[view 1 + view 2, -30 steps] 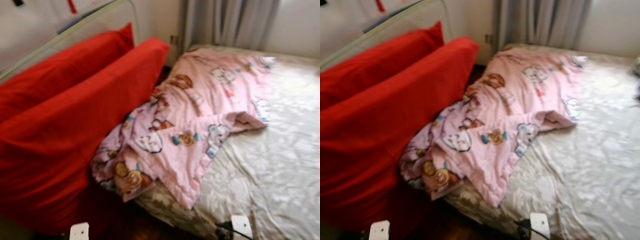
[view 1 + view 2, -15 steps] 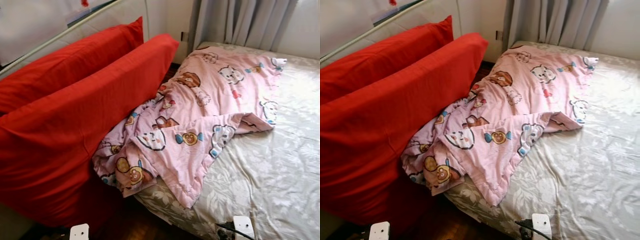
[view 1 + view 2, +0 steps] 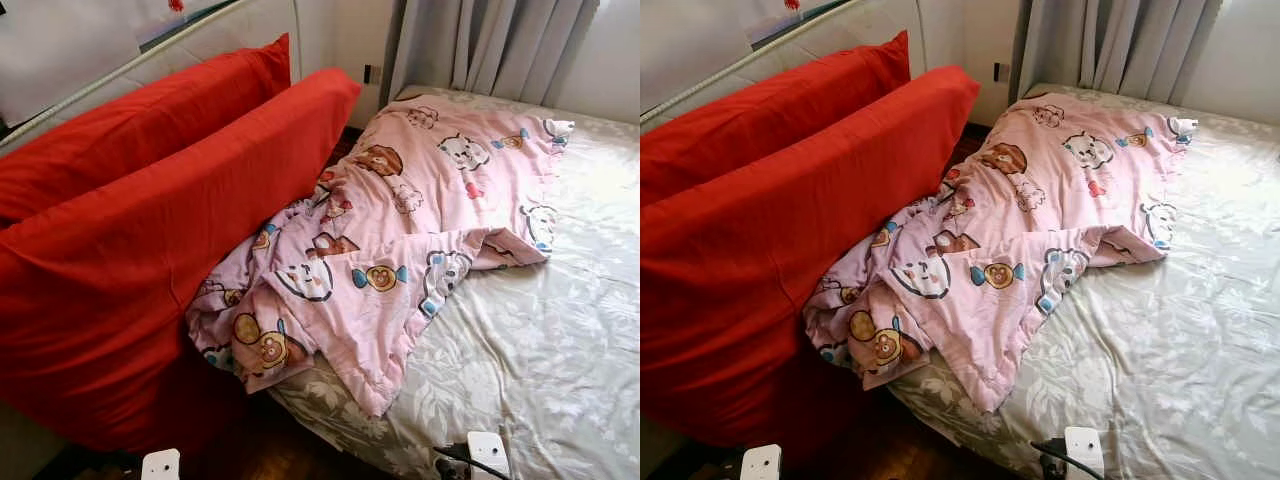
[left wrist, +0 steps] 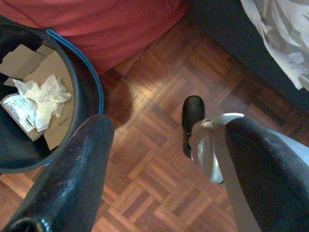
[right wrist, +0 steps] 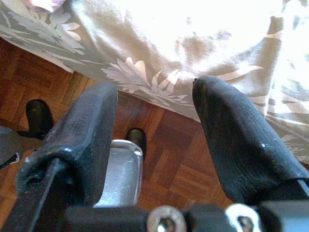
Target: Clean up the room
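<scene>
**A:** Parquet floor (image 4: 159,121) lies under both your claws, with the bed (image 3: 540,340) ahead of you and grey curtains (image 3: 480,45) behind its far end.

**B:** What's on the bed?

**A:** You've got a pink quilt (image 3: 390,240) with cartoon prints, crumpled, spilling over the bed's near corner. It leans against two red cushions (image 3: 160,230) standing on edge, which are beyond your left claw. The rest of the bed is a bare grey floral sheet (image 3: 1160,350).

**B:** And my left claw?

**A:** Your left claw (image 4: 164,159) hangs over the floor, fingers spread wide, holding nothing. Just beside one finger you'll see a dark bin (image 4: 82,82) with a blue rim; cardboard (image 4: 53,72) and crumpled white paper (image 4: 41,96) lie in it. The red cushion is just past the bin, and the sheet hangs at the far side of the other finger.

**B:** Right claw?

**A:** Your right claw (image 5: 154,121) is also spread and empty. It hovers above the floor, with the sheet's hanging edge (image 5: 145,67) just beyond its fingertips.
</scene>
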Available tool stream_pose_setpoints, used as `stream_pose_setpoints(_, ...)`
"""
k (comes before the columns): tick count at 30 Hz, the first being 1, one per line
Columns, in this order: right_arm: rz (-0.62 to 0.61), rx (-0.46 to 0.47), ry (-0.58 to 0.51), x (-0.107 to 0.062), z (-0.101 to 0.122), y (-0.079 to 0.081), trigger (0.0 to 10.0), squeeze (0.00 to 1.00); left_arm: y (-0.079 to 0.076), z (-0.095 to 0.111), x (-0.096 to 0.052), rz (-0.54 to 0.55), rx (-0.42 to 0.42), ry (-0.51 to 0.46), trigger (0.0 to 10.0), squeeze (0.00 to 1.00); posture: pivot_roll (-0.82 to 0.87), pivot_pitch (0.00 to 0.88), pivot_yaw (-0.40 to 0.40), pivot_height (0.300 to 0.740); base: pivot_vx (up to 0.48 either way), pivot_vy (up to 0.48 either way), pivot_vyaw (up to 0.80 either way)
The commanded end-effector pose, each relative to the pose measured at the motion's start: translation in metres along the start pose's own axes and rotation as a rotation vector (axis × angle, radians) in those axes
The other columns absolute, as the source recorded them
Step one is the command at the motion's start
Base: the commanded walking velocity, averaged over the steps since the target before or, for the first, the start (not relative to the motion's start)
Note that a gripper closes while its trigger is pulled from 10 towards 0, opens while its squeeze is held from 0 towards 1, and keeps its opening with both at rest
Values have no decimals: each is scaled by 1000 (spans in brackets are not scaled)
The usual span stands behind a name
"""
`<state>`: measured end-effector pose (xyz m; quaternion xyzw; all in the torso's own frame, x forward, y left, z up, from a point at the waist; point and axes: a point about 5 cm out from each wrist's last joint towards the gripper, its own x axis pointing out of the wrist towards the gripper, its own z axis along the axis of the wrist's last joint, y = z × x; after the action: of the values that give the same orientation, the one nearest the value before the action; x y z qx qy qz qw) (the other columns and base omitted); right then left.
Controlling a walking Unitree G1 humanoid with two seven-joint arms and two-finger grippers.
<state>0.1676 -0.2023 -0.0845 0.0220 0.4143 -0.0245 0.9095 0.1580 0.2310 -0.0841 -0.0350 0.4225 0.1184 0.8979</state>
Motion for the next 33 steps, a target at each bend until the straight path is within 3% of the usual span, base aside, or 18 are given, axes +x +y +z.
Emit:
stream_pose_setpoints(1,2,-11,19,-2,-5,-1,10000,0,1,-8,-2,8,-4,22,10000,0,-77,114,0,740,0,0,0)
stream_pose_setpoints(16,2,-36,21,-2,-4,-5,10000,0,-1,-8,-2,7,-17,23,10000,0,-78,110,-10,740,0,0,0)
stream_pose_setpoints(24,16,-48,12,-1,-3,-2,10000,0,4,-10,-3,21,-20,30,10000,0,-74,117,-3,740,0,412,500)
stream_pose_setpoints(33,5,-20,12,-2,-4,-1,10000,0,4,-9,-3,22,-17,27,10000,0,-72,120,4,740,0,440,0)
